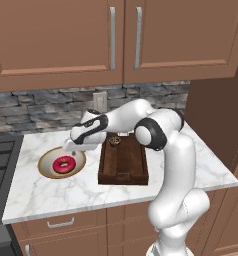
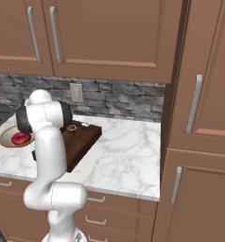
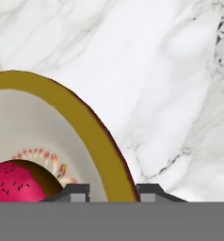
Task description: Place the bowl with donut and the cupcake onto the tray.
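Note:
The wide bowl (image 1: 47, 161) with a tan-brown rim sits on the marble counter left of the tray, with the pink-iced donut (image 1: 64, 164) lying inside it. My gripper (image 1: 73, 146) hangs low over the bowl's right rim. In the hand view the rim (image 3: 85, 122) passes between the two fingertips, which stand apart on either side of it, so the gripper (image 3: 112, 190) is open; the donut (image 3: 15, 186) shows at lower left. The dark wooden tray (image 1: 123, 167) lies mid-counter, and the small brown cupcake (image 1: 114, 141) rests at its far end.
A stove edge (image 1: 1, 165) borders the counter on the left. A stone backsplash with an outlet (image 1: 100, 101) runs behind, under wall cabinets. A tall cabinet (image 2: 199, 118) closes the right side. Bare marble (image 2: 128, 151) lies right of the tray (image 2: 81, 142).

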Robot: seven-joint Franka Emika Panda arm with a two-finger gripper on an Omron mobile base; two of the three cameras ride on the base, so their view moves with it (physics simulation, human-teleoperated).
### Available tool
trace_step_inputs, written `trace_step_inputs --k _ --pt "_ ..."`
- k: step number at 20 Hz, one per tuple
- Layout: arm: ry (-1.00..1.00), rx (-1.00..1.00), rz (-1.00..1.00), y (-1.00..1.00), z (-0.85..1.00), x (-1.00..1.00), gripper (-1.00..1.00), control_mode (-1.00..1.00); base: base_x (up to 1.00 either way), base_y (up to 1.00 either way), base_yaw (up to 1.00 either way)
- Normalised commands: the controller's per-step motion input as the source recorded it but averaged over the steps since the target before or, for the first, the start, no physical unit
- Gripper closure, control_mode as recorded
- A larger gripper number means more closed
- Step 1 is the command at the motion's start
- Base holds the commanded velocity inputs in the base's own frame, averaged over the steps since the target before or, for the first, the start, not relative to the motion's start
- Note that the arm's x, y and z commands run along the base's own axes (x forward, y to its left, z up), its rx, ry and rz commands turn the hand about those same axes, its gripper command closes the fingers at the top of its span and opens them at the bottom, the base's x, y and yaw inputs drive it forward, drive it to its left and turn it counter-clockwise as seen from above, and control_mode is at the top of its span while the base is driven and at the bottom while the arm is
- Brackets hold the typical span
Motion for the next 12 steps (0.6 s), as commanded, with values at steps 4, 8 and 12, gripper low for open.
trace_step_inputs --k 4,8,12 --pt "0.04 0.08 -0.14 0.0 0.23 0.0 1.0 -1.0 0.0 0.0 0.0" --pt "0.05 0.06 -0.13 -0.03 0.18 0.0 1.0 -1.0 0.0 0.0 0.0" --pt "0.1 0.03 -0.13 -0.19 0.2 0.0 1.0 -1.0 0.0 0.0 0.0"
